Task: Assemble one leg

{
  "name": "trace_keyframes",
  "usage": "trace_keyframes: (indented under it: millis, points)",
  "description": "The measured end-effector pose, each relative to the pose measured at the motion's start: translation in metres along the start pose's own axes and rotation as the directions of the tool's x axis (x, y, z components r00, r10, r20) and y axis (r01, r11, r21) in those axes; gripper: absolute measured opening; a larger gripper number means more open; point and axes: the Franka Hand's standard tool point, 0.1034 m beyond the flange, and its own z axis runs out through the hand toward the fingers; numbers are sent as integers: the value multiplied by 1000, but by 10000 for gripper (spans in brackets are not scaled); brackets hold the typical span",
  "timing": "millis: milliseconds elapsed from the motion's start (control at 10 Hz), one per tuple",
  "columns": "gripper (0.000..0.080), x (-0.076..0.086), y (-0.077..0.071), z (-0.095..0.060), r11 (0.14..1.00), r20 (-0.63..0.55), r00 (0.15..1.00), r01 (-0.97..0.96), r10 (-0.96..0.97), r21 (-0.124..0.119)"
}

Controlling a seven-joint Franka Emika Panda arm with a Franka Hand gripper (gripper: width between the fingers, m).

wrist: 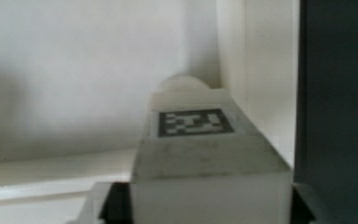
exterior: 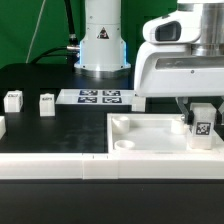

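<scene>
We count four legs in the exterior view: one held (exterior: 203, 126) at that view's right, two standing loose on the table (exterior: 50, 85) at its left (exterior: 13, 99) and (exterior: 47, 103), and a fourth at the right end of the marker board. There is one tabletop (exterior: 150, 135), lying with its rim up, and one marker board (exterior: 98, 97) behind it near the arm's base (exterior: 102, 40).

Our end effector (exterior: 203, 112) is clamped on the held leg, fingers against its sides. That leg stands upright over the tabletop's corner at the exterior view's right, tag facing the camera; we cannot tell whether its lower end touches the tabletop. In the wrist view the leg (wrist: 202, 150) fills the middle, tag on its face, with the white tabletop wall (wrist: 256, 60) just beside it.

The table's left half is mostly open black surface around the two loose legs. The tabletop's inner floor is bare.
</scene>
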Motion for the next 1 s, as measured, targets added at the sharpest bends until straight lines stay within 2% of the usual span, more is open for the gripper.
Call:
trace_keyframes:
  millis: [200,300,400,500,600,800,1000]
  points:
    - [292,1,3,0,999,-3,999,-51,51,3]
    - [292,2,4,0,990,-9,990,-141,141,13]
    - [292,2,6,0,946,-5,946,-324,324,29]
    - [292,2,8,0,892,2,892,-451,451,34]
    - [292,2,9,0,828,7,829,-560,560,32]
    - [292,1,11,0,632,21,632,-775,774,29]
    - [292,-1,12,0,453,31,454,-891,891,25]
